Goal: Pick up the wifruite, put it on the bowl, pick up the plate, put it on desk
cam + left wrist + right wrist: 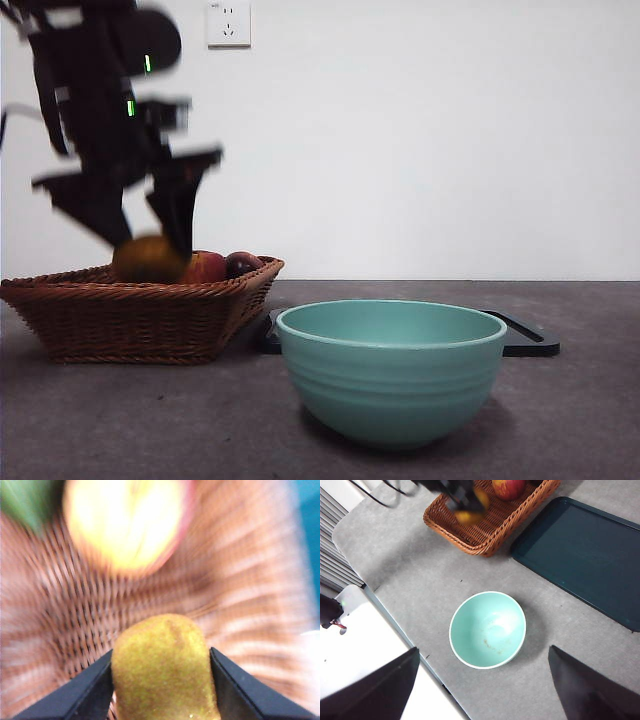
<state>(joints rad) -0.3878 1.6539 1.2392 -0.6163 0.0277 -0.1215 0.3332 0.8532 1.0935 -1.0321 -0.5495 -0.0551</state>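
My left gripper [150, 245] is shut on the wifruite [148, 260], a fuzzy yellow-brown oval, just above the brown wicker basket [130, 320] at the left. Close up, the wifruite [162, 667] fills the gap between the black jaws of the left gripper [161, 654], with blurred wicker behind it. The teal-green bowl [390, 380] stands empty on the grey desk [580, 420], near and centre. My right gripper [483, 649] hangs open high over the bowl [487, 630]. No plate shows in these views.
The basket [490, 525] also holds a red-yellow apple [205, 268] and a dark round fruit [242, 263]. A flat black tray [585, 555] lies beside the basket, behind the bowl. The desk's edge [395, 625] runs close to the bowl.
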